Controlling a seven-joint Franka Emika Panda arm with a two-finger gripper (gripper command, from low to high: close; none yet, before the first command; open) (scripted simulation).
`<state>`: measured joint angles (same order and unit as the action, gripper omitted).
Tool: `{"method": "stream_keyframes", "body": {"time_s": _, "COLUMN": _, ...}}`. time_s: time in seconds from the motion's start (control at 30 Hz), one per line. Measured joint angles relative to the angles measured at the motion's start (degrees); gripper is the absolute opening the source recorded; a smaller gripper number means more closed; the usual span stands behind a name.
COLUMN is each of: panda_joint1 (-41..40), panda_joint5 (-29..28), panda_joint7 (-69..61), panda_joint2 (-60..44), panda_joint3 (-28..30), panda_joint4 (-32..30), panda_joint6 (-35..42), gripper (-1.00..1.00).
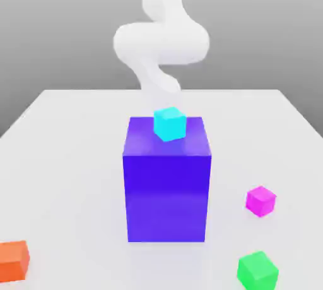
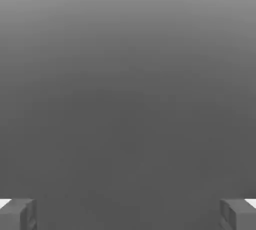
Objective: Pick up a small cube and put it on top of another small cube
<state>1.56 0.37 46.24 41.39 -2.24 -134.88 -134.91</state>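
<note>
The arm (image 1: 161, 40) is smooth, white and rounded; the end effector (image 2: 128, 214) has grey fingertips.

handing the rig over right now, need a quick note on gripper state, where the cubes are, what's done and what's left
Gripper: jaws wide open, holding nothing.
Magenta-pink cube: on the table, at the exterior view's right of the big blue-violet block.
Green cube: on the table, nearer the camera than the pink one.
Cyan cube: on top of the block.
Orange cube: at the exterior view's lower left.
Done: nothing picked or stacked.
Left: grasp the pink cube, set it on another small cube.
</note>
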Motion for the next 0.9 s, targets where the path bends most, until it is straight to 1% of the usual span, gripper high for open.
{"method": "stream_keyframes", "body": {"time_s": 0.37, "panda_joint1": 8.4, "panda_joint5": 0.5, "panda_joint7": 3.0, "panda_joint2": -23.2, "panda_joint3": -11.9, "panda_joint4": -15.2, "panda_joint6": -16.0, "gripper": 0.0}}
{"method": "stream_keyframes", "body": {"time_s": 0.63, "panda_joint1": 15.5, "panda_joint5": -2.0, "panda_joint7": 7.4, "panda_joint2": -40.6, "panda_joint3": -19.6, "panda_joint4": -26.3, "panda_joint6": -27.7, "gripper": 0.0}}
{"method": "stream_keyframes", "body": {"time_s": 0.67, "panda_joint1": 16.9, "panda_joint5": -3.5, "panda_joint7": 8.6, "panda_joint2": -42.7, "panda_joint3": -19.4, "panda_joint4": -26.9, "panda_joint6": -29.2, "gripper": 0.0}}
{"method": "stream_keyframes", "body": {"time_s": 0.73, "panda_joint1": 18.6, "panda_joint5": -8.3, "panda_joint7": 12.3, "panda_joint2": -47.0, "panda_joint3": -16.6, "panda_joint4": -26.7, "panda_joint6": -32.3, "gripper": 0.0}}
{"method": "stream_keyframes", "body": {"time_s": 0.8, "panda_joint1": 21.8, "panda_joint5": -13.6, "panda_joint7": 16.2, "panda_joint2": -51.2, "panda_joint3": -12.2, "panda_joint4": -25.9, "panda_joint6": -35.4, "gripper": 0.0}}
{"method": "stream_keyframes", "body": {"time_s": 0.87, "panda_joint1": 26.5, "panda_joint5": -17.3, "panda_joint7": 19.1, "panda_joint2": -55.3, "panda_joint3": -6.6, "panda_joint4": -25.0, "panda_joint6": -38.6, "gripper": 0.0}}
{"method": "stream_keyframes", "body": {"time_s": 0.9, "panda_joint1": 29.0, "panda_joint5": -18.4, "panda_joint7": 19.9, "panda_joint2": -57.3, "panda_joint3": -3.9, "panda_joint4": -24.6, "panda_joint6": -40.3, "gripper": -1.0}}
